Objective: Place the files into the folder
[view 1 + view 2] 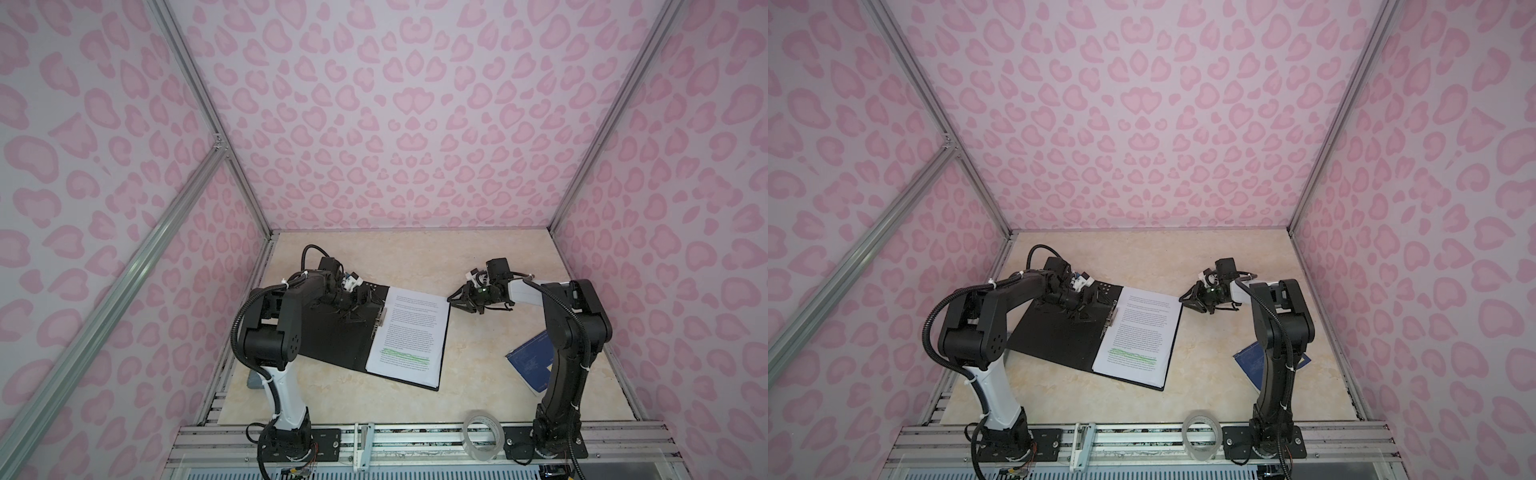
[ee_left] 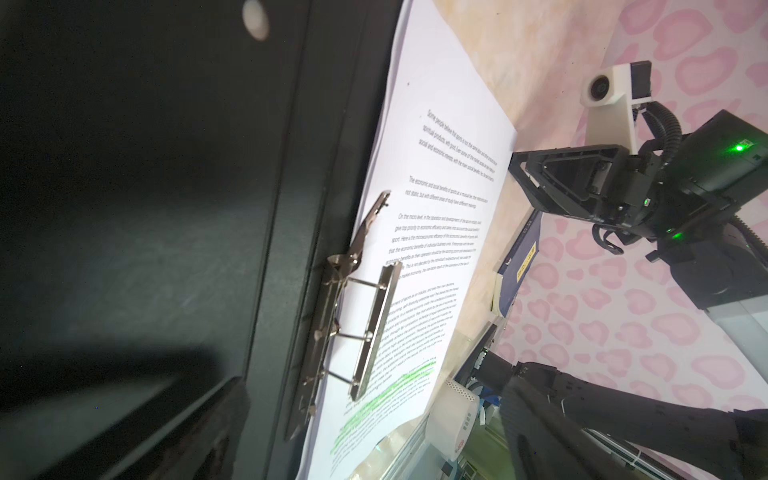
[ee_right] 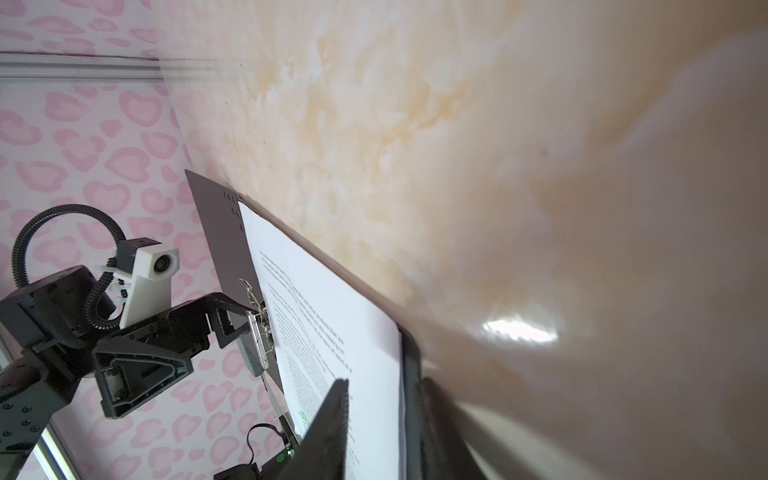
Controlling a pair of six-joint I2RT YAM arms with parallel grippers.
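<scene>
You have the left gripper (image 1: 358, 302) spread wide over the black left leaf of the open folder (image 1: 328, 336). The files (image 1: 411, 332) lie on its right leaf, beside the metal clip (image 1: 379, 322). The right gripper (image 1: 453, 299) sits at their far right corner with its jaws partly apart; whether it pinches anything cannot be told.

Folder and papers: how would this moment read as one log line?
folder: lying open | papers: on its right half | left end effector: open, over left half | right end effector: at papers' far corner, grip unclear
</scene>
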